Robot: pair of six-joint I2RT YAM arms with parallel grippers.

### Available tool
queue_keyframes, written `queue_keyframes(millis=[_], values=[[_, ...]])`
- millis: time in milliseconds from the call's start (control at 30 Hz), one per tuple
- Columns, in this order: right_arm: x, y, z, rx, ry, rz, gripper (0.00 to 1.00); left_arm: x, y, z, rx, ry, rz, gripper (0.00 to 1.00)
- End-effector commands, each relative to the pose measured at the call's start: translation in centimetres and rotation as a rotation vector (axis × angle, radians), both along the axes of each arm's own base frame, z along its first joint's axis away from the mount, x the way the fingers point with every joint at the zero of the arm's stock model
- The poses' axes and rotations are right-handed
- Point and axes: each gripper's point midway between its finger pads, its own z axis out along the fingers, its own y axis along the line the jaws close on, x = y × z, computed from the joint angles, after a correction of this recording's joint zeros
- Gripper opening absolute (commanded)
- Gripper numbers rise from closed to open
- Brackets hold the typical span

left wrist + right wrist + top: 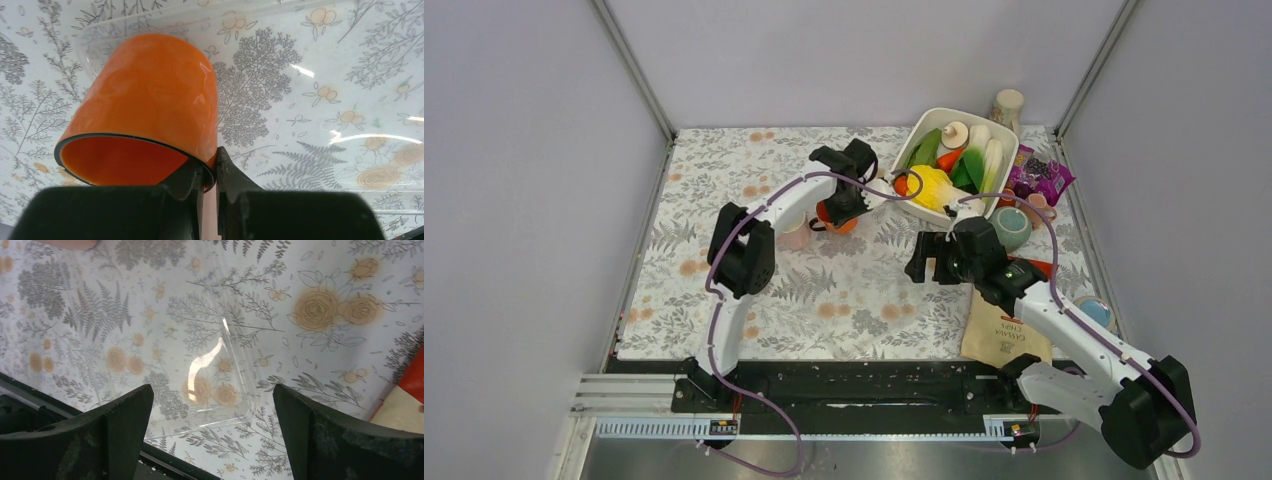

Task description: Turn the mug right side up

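Observation:
The orange mug (150, 100) fills the left wrist view, tilted with its black-edged rim toward the camera and its base away. My left gripper (216, 167) is shut on the mug's rim wall, one finger inside and one outside. From above, the mug (838, 222) shows as an orange patch under the left gripper (849, 195) near the table's far middle. My right gripper (212, 405) is open and empty above the flowered cloth; in the top view the right gripper (921, 262) sits right of centre.
A white bowl (999, 135) full of toy vegetables stands at the back right. A pink cup (794, 235) is left of the mug. A teal cup (1012, 226) and a snack bag (1002, 335) lie on the right, and a clear plastic tray (220, 365) lies in the middle of the table.

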Motion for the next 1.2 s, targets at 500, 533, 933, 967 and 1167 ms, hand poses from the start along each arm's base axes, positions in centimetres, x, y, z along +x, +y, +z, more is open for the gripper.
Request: queue_keyframes(millis=[500, 533, 933, 967, 1167], values=[[2.5, -7.9, 1.0, -0.264, -0.077, -0.264, 0.99, 1.5, -1.0, 4.1, -0.046, -0.128, -0.019, 0.5], [2.6, -8.9, 1.2, -0.276, -0.085, -0.297, 0.99, 1.5, -1.1, 4.9, -0.061, -0.144, -0.016, 0.52], [6.5, -19.1, 2.0, -0.412, -0.233, -0.82, 0.92, -2.2, -2.1, 16.1, -0.432, -0.329, 0.057, 0.65], [6.8, -19.3, 1.9, -0.404, -0.243, -0.851, 0.92, -2.7, -1.7, 16.4, -0.452, -0.345, 0.077, 0.66], [9.0, -19.5, 1.0, -0.367, -0.243, -0.964, 0.92, -5.2, -0.1, 16.7, -0.605, -0.421, 0.199, 0.75]])
